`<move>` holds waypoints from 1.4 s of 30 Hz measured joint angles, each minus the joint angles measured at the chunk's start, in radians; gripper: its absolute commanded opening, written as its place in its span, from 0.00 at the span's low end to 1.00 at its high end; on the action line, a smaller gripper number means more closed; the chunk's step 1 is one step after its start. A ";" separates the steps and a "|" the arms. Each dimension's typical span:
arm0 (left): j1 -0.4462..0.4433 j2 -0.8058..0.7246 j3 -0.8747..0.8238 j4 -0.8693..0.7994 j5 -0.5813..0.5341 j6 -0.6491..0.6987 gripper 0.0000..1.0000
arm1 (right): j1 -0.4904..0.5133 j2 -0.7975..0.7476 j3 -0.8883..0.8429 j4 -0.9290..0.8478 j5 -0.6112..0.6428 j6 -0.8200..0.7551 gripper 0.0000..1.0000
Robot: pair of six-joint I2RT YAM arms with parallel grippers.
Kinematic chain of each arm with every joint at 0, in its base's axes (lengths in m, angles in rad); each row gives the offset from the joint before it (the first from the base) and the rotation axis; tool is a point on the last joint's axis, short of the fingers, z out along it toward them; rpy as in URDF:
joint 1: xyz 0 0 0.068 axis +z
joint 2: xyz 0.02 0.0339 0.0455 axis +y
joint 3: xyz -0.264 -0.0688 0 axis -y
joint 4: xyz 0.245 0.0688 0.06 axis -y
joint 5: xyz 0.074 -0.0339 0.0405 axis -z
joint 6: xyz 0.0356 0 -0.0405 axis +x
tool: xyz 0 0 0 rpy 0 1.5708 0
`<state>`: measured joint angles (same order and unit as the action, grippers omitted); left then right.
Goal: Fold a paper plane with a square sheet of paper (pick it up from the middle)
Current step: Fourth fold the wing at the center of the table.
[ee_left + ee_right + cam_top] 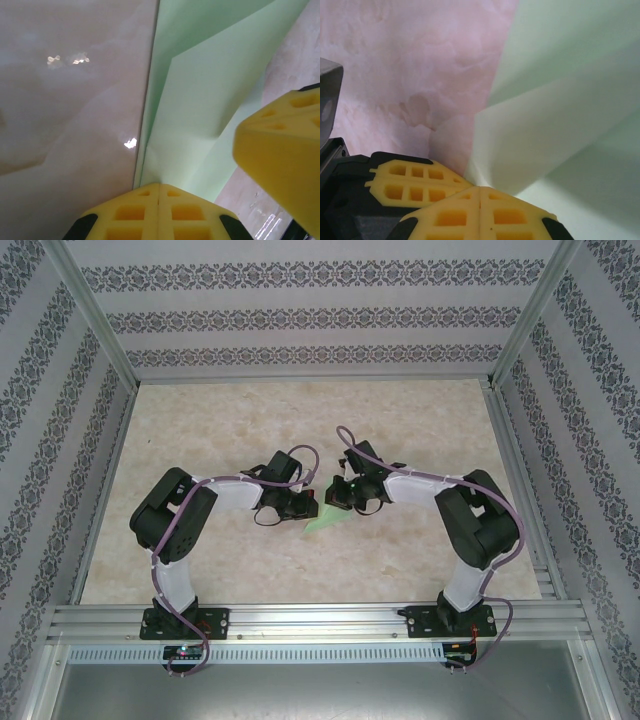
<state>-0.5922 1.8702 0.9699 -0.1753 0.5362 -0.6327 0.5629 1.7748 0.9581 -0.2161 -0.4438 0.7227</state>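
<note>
The pale green sheet of paper (322, 522), folded into a pointed, layered paper plane shape, hangs between my two grippers over the middle of the table. My left gripper (306, 506) is shut on its left side. In the left wrist view the paper (210, 90) comes straight out of the closed yellow tips of the left gripper (159, 186), with one right fingertip (285, 160) close by. My right gripper (336, 498) is shut on the other side. In the right wrist view a folded flap (555, 110) rises from the shut right gripper (480, 189), beside the left fingers (415, 182).
The marbled beige table top (220, 430) spreads around both arms. Patterned walls (300, 315) enclose the back and sides. An aluminium rail (320, 618) runs along the near edge where the arm bases are bolted.
</note>
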 measured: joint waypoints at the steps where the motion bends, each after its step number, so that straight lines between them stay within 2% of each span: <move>1: 0.000 0.000 0.000 0.000 0.000 -0.001 0.02 | 0.000 0.008 0.000 0.010 -0.005 -0.003 0.05; 15: -0.004 0.000 0.000 -0.002 -0.007 -0.008 0.02 | -0.016 0.080 0.000 0.051 -0.040 -0.060 0.05; 25: -0.005 0.000 -0.001 -0.002 -0.010 -0.012 0.01 | -0.105 0.115 0.014 0.051 -0.134 -0.136 0.05; 33: -0.005 0.000 -0.001 -0.002 -0.010 -0.012 0.01 | -0.191 0.114 0.070 0.028 -0.067 -0.165 0.05; 36: -0.005 0.000 0.000 -0.002 -0.010 -0.012 0.01 | -0.173 0.064 0.060 0.029 -0.055 -0.163 0.05; 42: -0.006 0.000 0.000 -0.002 -0.011 -0.012 0.01 | -0.068 -0.036 0.008 0.089 -0.053 -0.118 0.03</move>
<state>-0.5980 1.8702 0.9699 -0.1776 0.5247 -0.6449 0.4950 1.7386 0.9665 -0.1268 -0.4973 0.6048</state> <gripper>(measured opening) 0.055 0.049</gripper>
